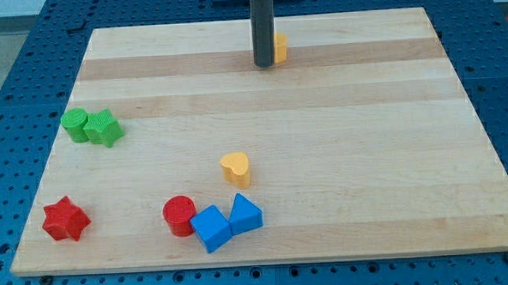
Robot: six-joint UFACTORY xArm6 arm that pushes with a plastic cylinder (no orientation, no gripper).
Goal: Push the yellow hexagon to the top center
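The yellow hexagon point(280, 48) sits near the board's top centre, mostly hidden behind my rod. My tip point(263, 65) rests on the board just left of and touching or nearly touching the hexagon. Only the hexagon's right edge shows.
A yellow heart point(235, 169) lies below the centre. A red cylinder point(179, 215), a blue cube point(210, 228) and a blue triangular block point(245, 214) cluster at the bottom. A red star point(66, 219) is at bottom left. A green cylinder point(74, 124) and a green star point(103, 128) sit at the left. The wooden board point(365, 138) lies on a blue pegboard.
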